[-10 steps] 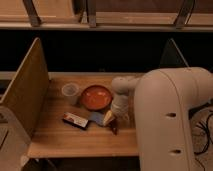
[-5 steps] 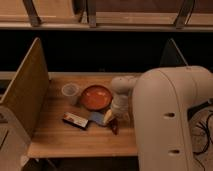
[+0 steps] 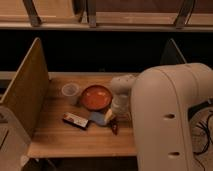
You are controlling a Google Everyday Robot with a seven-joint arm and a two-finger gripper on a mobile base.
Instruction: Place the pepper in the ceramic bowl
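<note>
Roughly upright, tip down, the pepper [image 3: 115, 128] sits beneath the gripper [image 3: 112, 119] — grip state indiscernible.

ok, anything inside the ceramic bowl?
Nothing shows inside the ceramic bowl; the arm is just beside its right rim. The pepper is outside, at the claw beside the bowl.

Partitioned office desk [image 3: 75, 141] (pincer [image 3: 113, 119] above)

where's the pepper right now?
Camera view, centre: the pepper is under the pincer, beside the blue flat item, in front of the ceramic bowl, not in it.
</note>
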